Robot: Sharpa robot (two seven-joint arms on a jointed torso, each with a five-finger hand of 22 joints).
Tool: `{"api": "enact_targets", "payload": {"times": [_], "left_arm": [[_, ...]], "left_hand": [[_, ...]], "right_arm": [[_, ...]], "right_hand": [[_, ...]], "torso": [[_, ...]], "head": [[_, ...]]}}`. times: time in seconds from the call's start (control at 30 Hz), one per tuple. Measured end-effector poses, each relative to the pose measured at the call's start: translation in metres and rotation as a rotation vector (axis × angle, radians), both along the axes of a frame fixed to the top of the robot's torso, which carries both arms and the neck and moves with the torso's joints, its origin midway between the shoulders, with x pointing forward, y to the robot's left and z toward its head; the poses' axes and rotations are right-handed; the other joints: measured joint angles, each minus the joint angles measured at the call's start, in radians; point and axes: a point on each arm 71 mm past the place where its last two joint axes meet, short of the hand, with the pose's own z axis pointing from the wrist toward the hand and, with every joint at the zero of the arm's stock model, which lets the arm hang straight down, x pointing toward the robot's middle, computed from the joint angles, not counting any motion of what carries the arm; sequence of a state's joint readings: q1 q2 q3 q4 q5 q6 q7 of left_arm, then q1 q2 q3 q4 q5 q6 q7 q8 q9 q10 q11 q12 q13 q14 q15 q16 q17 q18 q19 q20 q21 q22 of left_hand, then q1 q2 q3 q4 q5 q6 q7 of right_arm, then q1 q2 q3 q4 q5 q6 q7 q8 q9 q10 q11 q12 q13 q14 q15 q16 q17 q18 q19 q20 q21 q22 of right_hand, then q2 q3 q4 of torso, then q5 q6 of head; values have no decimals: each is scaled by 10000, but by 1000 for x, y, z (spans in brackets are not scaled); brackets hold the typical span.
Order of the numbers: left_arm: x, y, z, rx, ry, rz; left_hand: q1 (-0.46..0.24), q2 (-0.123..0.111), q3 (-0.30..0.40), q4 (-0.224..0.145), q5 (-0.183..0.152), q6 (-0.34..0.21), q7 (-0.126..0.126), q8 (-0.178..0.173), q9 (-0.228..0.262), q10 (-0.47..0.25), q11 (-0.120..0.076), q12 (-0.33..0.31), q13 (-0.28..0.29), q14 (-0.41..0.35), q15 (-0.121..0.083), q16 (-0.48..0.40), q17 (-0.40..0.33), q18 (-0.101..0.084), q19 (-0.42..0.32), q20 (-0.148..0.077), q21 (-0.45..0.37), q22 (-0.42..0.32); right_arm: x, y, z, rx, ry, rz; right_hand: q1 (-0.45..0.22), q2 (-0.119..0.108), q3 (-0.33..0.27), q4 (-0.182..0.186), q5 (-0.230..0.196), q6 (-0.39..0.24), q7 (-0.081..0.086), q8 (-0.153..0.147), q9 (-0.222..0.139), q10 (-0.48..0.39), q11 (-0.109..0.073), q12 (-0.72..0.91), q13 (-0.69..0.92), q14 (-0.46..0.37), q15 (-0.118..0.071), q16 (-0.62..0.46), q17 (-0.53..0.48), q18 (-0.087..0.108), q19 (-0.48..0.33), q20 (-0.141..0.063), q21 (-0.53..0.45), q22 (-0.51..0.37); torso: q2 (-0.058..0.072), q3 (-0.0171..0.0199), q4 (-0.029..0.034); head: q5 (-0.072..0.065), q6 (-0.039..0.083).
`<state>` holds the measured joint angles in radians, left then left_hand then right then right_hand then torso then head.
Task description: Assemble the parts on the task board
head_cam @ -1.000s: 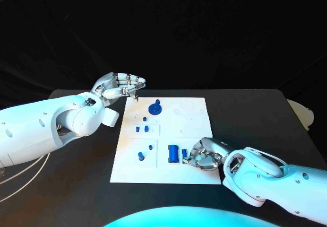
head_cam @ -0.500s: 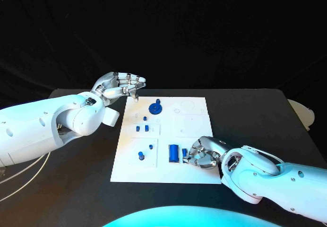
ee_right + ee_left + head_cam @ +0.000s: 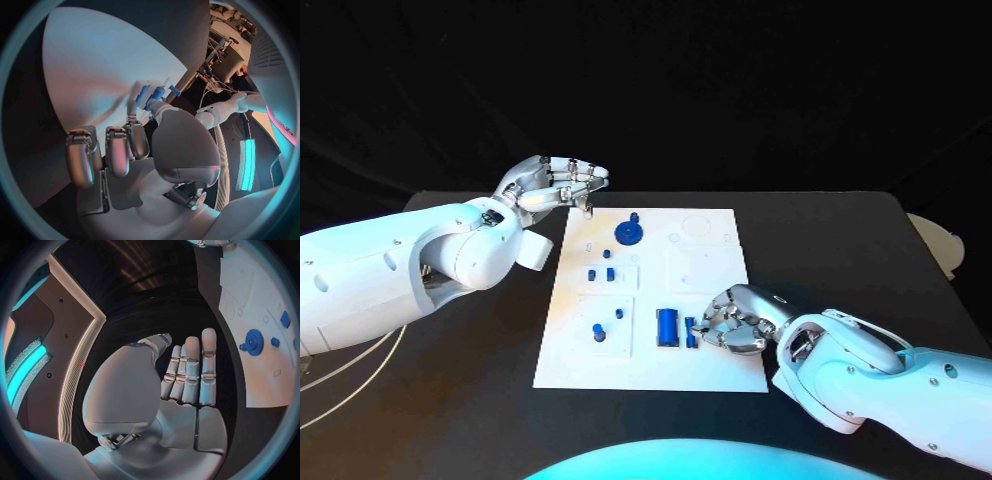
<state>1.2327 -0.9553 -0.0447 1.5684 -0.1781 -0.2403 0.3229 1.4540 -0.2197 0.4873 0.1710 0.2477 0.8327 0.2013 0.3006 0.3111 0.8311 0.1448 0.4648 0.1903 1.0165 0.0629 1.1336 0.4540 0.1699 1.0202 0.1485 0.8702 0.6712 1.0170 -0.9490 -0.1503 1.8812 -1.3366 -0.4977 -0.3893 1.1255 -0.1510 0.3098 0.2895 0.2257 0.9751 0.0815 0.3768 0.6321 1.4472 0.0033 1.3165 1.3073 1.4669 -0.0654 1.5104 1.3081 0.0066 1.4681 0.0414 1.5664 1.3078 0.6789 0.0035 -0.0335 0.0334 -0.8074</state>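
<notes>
Currently, as I read it from the console:

board: I see the task board (image 3: 711, 262) lying flat mid-table, long side running away from the robot.
table: black table (image 3: 848, 250) under it.
parts, far end: blue gear (image 3: 629, 232) with a small blue peg (image 3: 635, 215) just beyond it; the left wrist view shows the same gear (image 3: 254, 342) standing on the board.
parts, middle: two small blue pieces (image 3: 600, 271) side by side, one more (image 3: 606, 251) just beyond them.
parts, near end: small blue piece (image 3: 599, 330) on the board's left side, blue block (image 3: 668, 326) upright-long, narrow blue bar (image 3: 689, 331) right beside it.
right hand: right hand (image 3: 740, 320) is over the board's near right corner, fingers curled in, fingertips just beside the narrow bar. I can't tell whether it touches or holds it; the right wrist view shows curled fingers (image 3: 116, 150) with blue parts past them, contact hidden.
left hand: left hand (image 3: 557, 182) is raised by the board's far left corner, off the board, well apart from the near-end parts. The left wrist view shows fingers (image 3: 192, 372) straight and close together, palm bare, nothing held.
gear vs left hand: near, not touching.
</notes>
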Motion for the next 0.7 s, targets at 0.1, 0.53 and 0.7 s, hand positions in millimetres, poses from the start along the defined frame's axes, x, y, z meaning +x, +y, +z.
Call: {"api": "enact_targets", "payload": {"times": [0.1, 0.53, 0.7], "left_arm": [[0, 0, -1, -22, 27, 23], [13, -1, -20, -647, 690, 716], [25, -2, -30, -979, 944, 1298]], "left_hand": [[-43, 43, 16, 16, 0, -20, 20, 0, 0, 0, 0, 36, 0, -21, 21, 0, 0, -1, 0, 0, 0, 0], [-280, -42, -208, 264, 0, -71, 1, 118, -27, 96, -22, 407, -3, -955, 92, -651, -440, 0, -687, 139, -803, -397], [-280, -42, -361, 417, 0, -105, -34, 289, -36, 612, -62, 493, -154, -1322, 141, -2053, -1188, 0, -1025, 199, -1954, -1122]], "right_arm": [[9, -6, 10, 706, -347, -175], [85, -51, 25, 4169, -593, -2100], [116, -60, 20, 5511, -460, -2929]], "right_hand": [[167, 149, -38, -14, 138, -150, 106, -97, -20, -244, 102, -412, 8, -17, 39, -268, -1, 1, -32, 32, -687, -1], [1993, 99, 239, -251, 39, -1276, 673, -686, -145, -4423, 618, -7013, -3654, -2455, 616, -5473, -6254, 1631, -3550, 510, -9870, -1179], [2488, -81, 961, -227, -448, -1584, 984, -997, -469, -5119, 1132, -9343, -6081, -4138, 1204, -8490, -7747, 1632, -4791, 1099, -12581, -3251]], "torso": [[-26, -12, 11], [-373, -143, 58], [-580, -207, 85]], "head": [[-28, 73], [-308, 594], [-452, 1022]]}}
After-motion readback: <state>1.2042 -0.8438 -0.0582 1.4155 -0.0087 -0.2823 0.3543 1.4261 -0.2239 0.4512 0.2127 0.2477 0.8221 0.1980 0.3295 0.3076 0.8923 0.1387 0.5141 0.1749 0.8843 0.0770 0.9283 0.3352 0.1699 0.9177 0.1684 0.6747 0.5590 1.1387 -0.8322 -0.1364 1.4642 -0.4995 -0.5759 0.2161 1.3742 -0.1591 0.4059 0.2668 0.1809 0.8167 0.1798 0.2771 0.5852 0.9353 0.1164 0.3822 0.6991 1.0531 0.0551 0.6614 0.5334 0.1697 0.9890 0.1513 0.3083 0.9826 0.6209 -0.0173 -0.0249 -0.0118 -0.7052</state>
